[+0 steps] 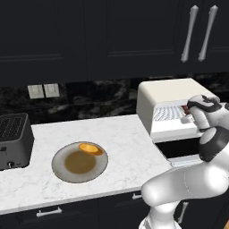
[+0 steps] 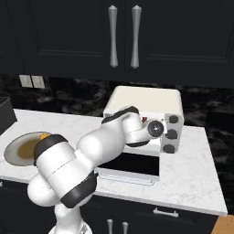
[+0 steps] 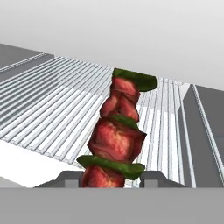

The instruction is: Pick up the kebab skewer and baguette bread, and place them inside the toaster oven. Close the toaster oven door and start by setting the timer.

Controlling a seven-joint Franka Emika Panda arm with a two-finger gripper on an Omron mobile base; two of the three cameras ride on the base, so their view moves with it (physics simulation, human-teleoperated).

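My gripper point(image 3: 112, 179) is shut on the kebab skewer point(image 3: 120, 131), whose red meat chunks and green slices rise from between the fingertips point(image 3: 69, 178). The skewer hangs just above the wire rack point(image 3: 52, 109) inside the cream-white toaster oven point(image 1: 170, 96). The hand point(image 1: 197, 112) reaches into the oven's mouth, and the toaster oven door point(image 1: 184, 151) lies folded down and open. The orange baguette bread point(image 1: 89, 148) rests on the far right rim of the round plate point(image 1: 60, 169). The oven point(image 2: 151, 98) and its open door point(image 2: 132, 165) also show from the right.
A dark grey slot toaster point(image 1: 13, 138) stands at the counter's left end. Three dark knobs point(image 2: 172, 119) line the oven's right side. Dark cabinets with silver handles point(image 1: 190, 33) hang above. The marble counter point(image 1: 120, 134) stretches between plate and oven.
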